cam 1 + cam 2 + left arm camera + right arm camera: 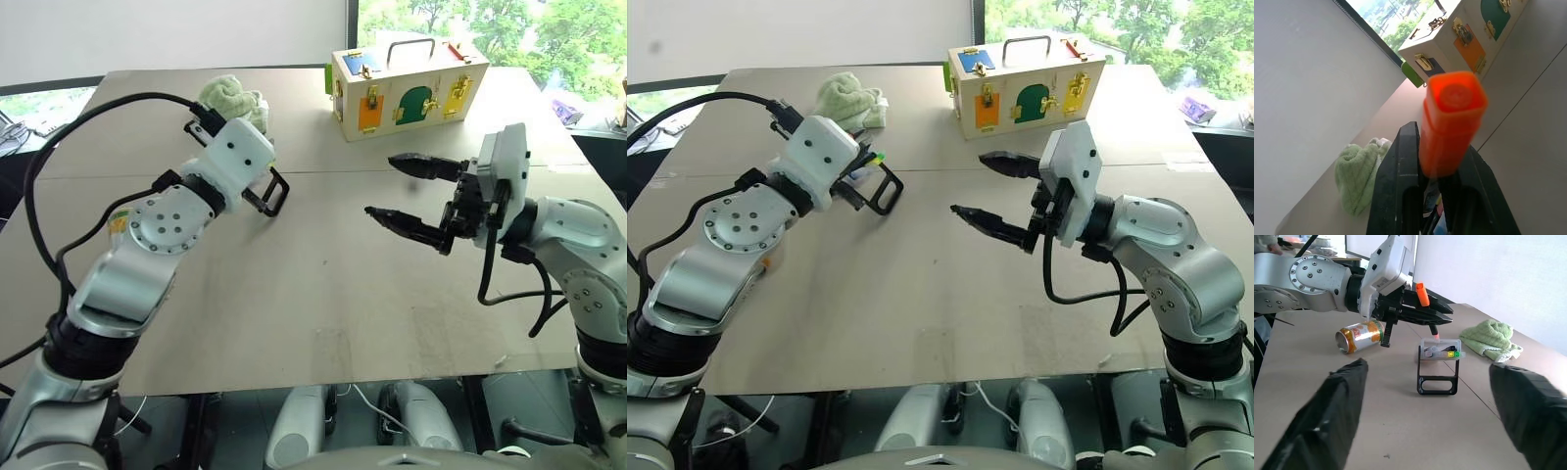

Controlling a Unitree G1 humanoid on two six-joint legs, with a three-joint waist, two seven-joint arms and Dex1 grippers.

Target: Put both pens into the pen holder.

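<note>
Left claw point(1422, 316) grips orange-end pen point(1421, 293) over pen holder point(1439, 352); right claw point(411, 196) hangs released. Robot should keep pen upright & centred over holder, lower, then release.

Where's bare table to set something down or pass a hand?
Free: the table near its front edge, below both grippers. Crowded: the left side, where the left gripper, pen holder, tin can and green cloth bunch; the wooden box at the back.

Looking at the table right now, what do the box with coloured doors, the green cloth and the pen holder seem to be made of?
Box: pale matt wood, brass-looking latches. Cloth: soft terry fabric, fuzzy folds. Pen holder: clear glossy plastic container, see-through, on a black frame, probably plastic.
</note>
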